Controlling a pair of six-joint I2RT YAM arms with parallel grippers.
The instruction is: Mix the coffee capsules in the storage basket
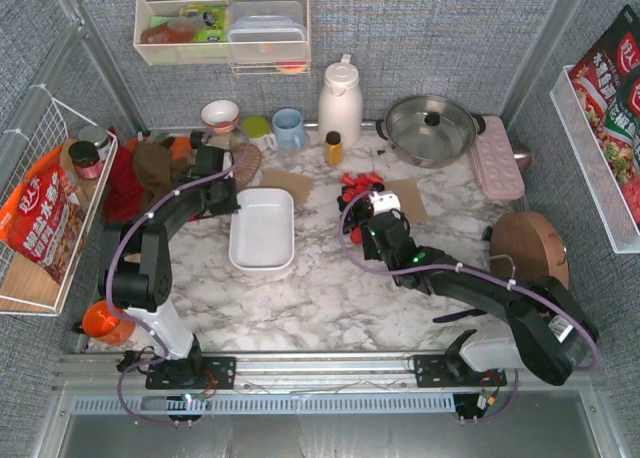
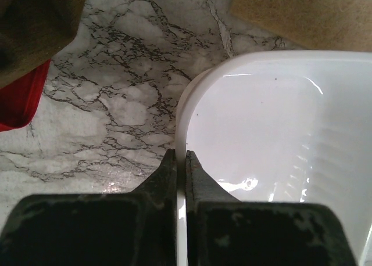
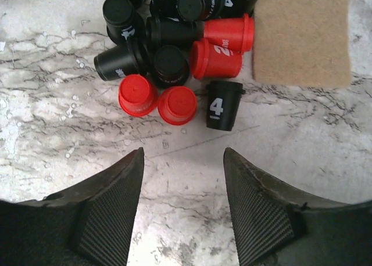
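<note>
**A:** What could go wrong from here?

**B:** The left gripper (image 2: 180, 157) is clenched on the thin rim of the white basket (image 2: 279, 121). If that arm tugs or tilts, I think the rim could slip free or the basket could tip.

**A:** And the capsules?

**B:** The capsules (image 3: 174, 51) sit in a heap on the table (image 3: 52, 121), apart from the basket, which has nothing in it. The right gripper (image 3: 183, 155) hovers just short of them, jaws spread, holding nothing. Several lie on their sides, so a careless push could roll them away.

**A:** What does one view add over another?

**B:** The right wrist view shows the printed numbers and a brown mat (image 3: 302, 33) just beside the heap. Only the overhead view shows the gap between heap and basket. Only the left wrist view shows the rim pinched between the jaws.
</note>
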